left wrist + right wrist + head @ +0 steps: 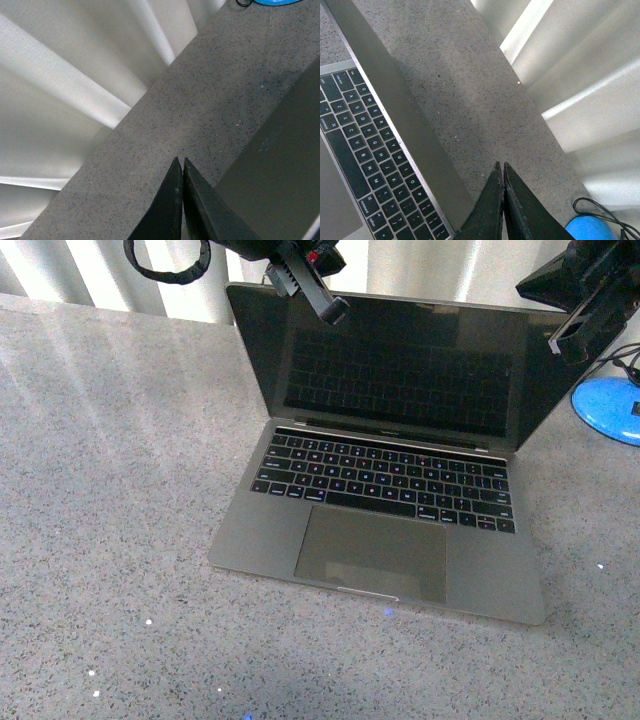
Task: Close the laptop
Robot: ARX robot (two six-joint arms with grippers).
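The slim grey metal laptop (380,550) with black keys lay open at centre frame, with my left gripper (337,310) and right gripper (557,343), both pinched closed, near its screen's upper corners.

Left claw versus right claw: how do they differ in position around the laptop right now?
In the front view the left claw overlaps the upper left of the laptop screen; the right claw hangs at the screen's right edge. The left claw's camera shows only a plain grey panel, probably its lid; the right claw's camera shows the keys. Both are shut and hold nothing.
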